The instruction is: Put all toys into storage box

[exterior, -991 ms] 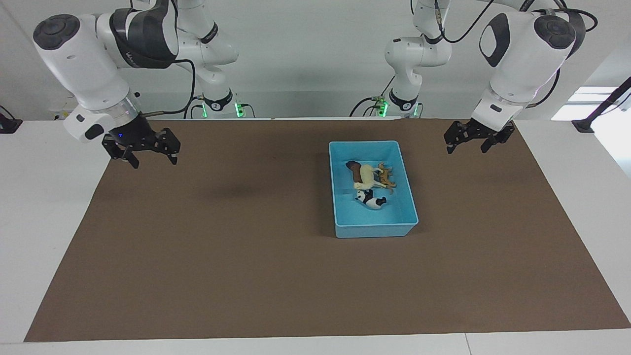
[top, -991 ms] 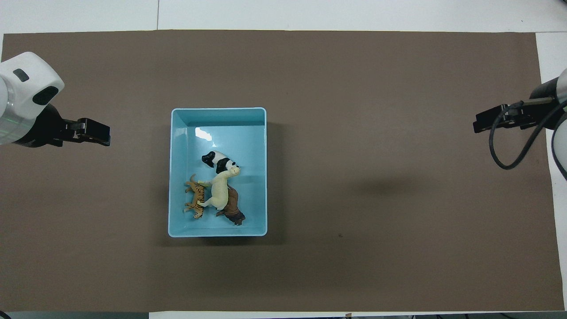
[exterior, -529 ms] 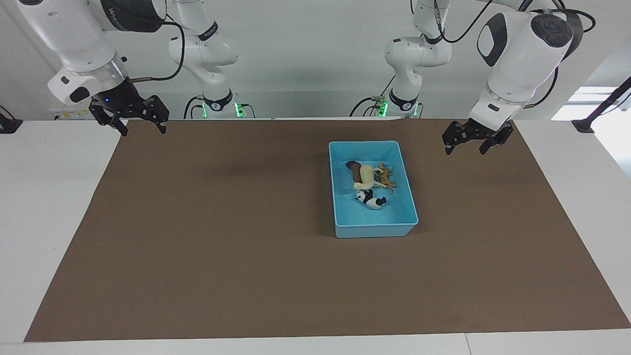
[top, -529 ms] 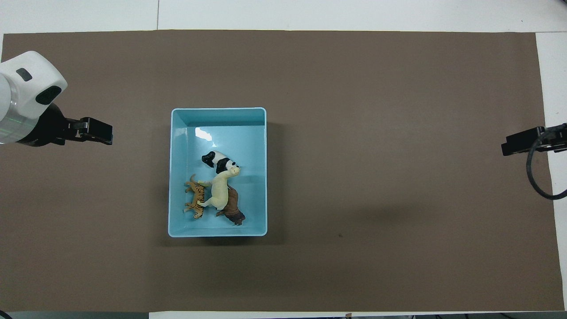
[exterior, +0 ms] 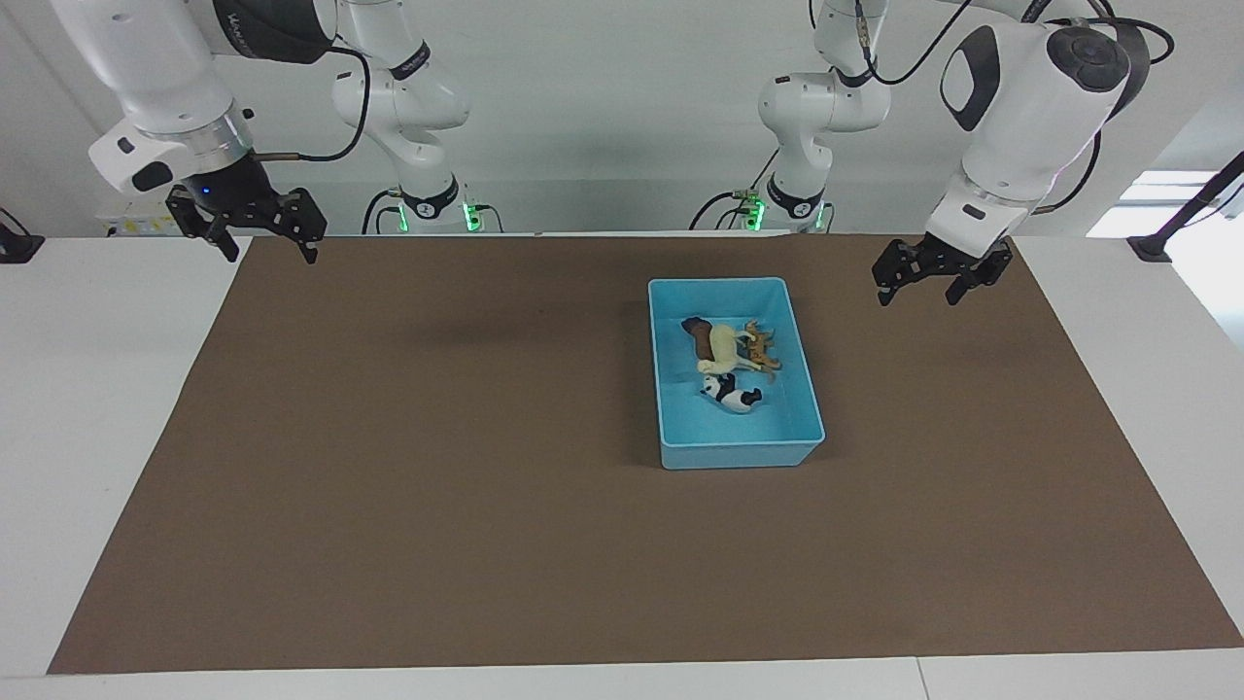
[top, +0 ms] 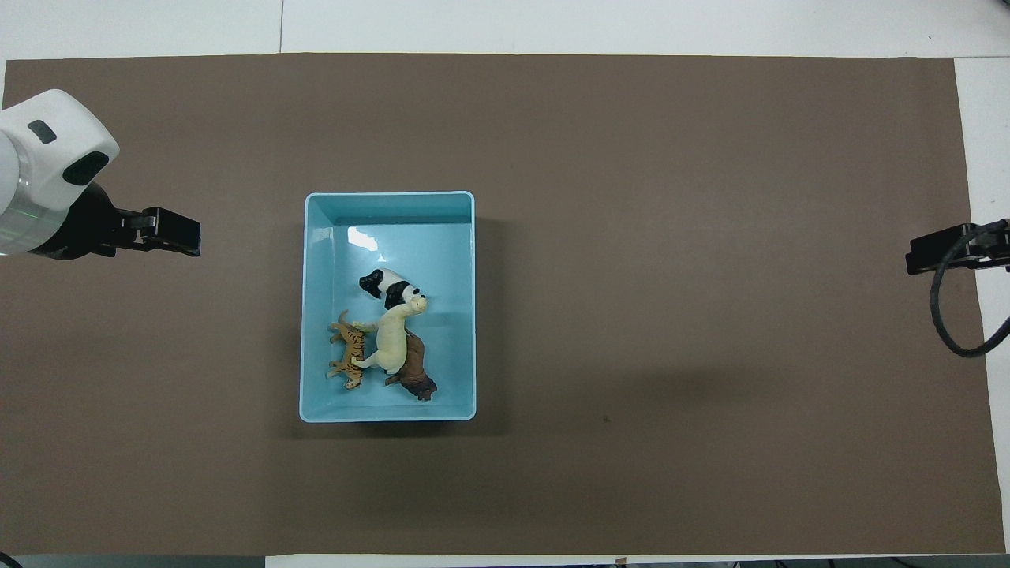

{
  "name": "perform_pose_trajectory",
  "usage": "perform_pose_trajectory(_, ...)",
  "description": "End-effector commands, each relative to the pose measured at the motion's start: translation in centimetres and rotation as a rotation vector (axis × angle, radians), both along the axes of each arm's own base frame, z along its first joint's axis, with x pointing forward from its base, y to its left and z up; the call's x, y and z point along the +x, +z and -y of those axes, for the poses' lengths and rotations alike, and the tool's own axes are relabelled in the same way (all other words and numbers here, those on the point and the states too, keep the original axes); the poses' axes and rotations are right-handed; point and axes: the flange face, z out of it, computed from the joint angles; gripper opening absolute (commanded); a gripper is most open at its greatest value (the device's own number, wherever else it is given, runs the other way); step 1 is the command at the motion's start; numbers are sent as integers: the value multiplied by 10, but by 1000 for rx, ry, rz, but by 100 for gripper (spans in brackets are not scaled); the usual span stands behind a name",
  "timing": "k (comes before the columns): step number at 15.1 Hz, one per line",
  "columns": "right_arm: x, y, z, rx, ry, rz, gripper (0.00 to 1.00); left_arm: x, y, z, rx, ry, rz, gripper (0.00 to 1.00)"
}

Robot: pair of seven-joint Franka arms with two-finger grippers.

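Observation:
The light blue storage box (exterior: 739, 453) (top: 467, 237) stands on the brown mat toward the left arm's end. All four toys lie in it: the orange tiger (exterior: 765, 351) (top: 348, 349), the cream-white horse (exterior: 723, 347) (top: 390, 341), the panda (exterior: 732, 395) (top: 387, 286) and the brown lion (exterior: 695, 331) (top: 416, 374). The horse lies across the lion and touches the tiger. My left gripper (exterior: 918, 296) (top: 186, 239) hangs open and empty over the mat beside the box. My right gripper (exterior: 268, 255) (top: 920, 259) hangs open and empty over the mat's edge at the right arm's end.
The brown mat (exterior: 437, 486) covers most of the white table (exterior: 97, 408). Both arm bases (exterior: 428, 204) stand at the table's edge by the robots. A black cable (top: 943, 315) loops under the right wrist.
My right gripper has risen and drawn back toward the mat's corner at its own end. My left gripper has barely moved. The toys and the box have not moved.

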Motion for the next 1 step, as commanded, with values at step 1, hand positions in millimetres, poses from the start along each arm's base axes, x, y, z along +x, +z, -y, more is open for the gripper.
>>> perform_pose_trajectory(1,-5,1,5,45,-35,21,100,3,2,1,-16,-11,9,100)
